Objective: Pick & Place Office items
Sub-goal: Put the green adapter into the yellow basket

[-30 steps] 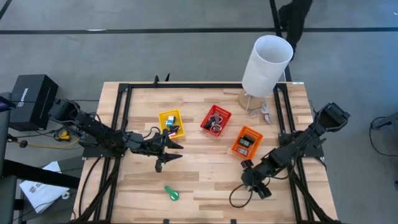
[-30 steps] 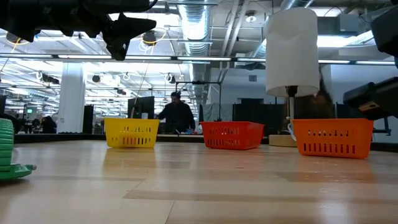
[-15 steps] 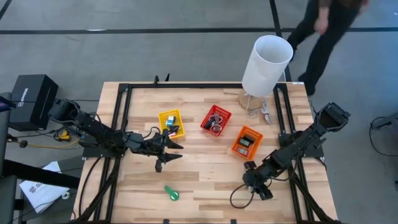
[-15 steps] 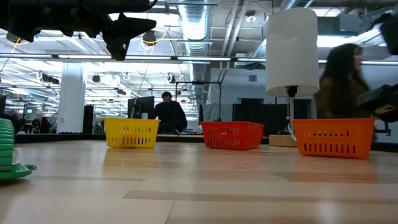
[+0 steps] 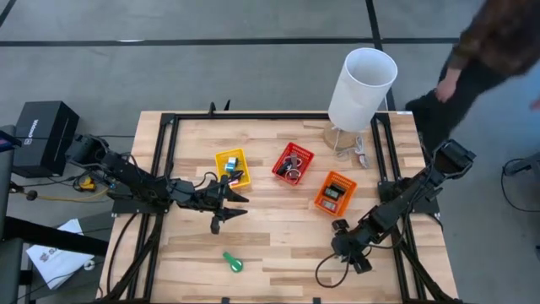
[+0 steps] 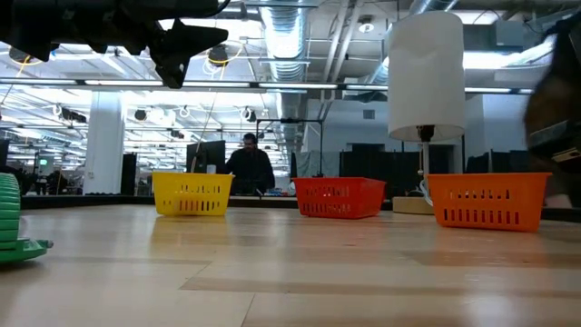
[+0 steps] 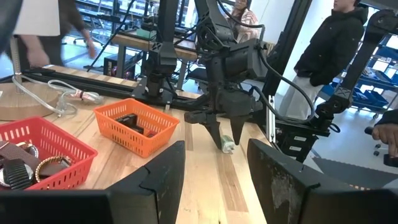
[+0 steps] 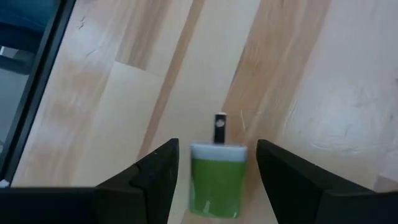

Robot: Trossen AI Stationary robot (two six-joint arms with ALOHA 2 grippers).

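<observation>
With my right gripper (image 8: 214,165) fingers released around the small green charger (image 8: 216,177), I judge it light, stiff, best held by its flat sides.

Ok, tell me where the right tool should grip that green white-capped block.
Grip the green block across its two long green sides, coming down from above: it seems to lie flat on the table, and the open right tool straddles it. Avoid the thin dark prong at its white end.
</observation>
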